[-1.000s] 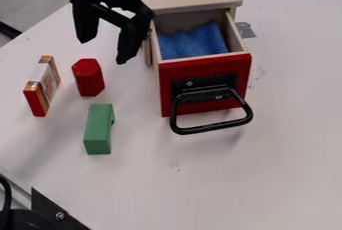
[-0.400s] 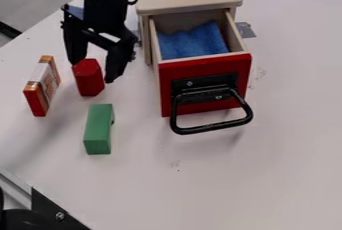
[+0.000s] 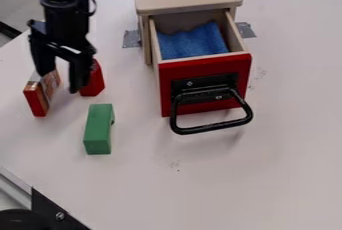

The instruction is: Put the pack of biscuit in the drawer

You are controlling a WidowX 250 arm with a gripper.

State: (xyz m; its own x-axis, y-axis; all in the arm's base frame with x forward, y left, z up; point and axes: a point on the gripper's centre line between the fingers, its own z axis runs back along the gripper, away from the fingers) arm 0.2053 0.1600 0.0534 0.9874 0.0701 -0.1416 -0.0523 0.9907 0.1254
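Biscuit pack [image 3: 37, 97]: is resting on the desk [image 3: 200, 184], long axis running slightly aslant from far to near, red end pointing nearward
Gripper [image 3: 60, 80]: is hanging with fingers spread apart, partly hiding the pack
Drawer [image 3: 200, 68]: is standing open, holding blue cloth [image 3: 194, 44]

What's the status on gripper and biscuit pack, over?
Gripper open, nothing held, by the biscuit pack. Pack outside the drawer. Drawer open, blue cloth inside. Red block close beside gripper.
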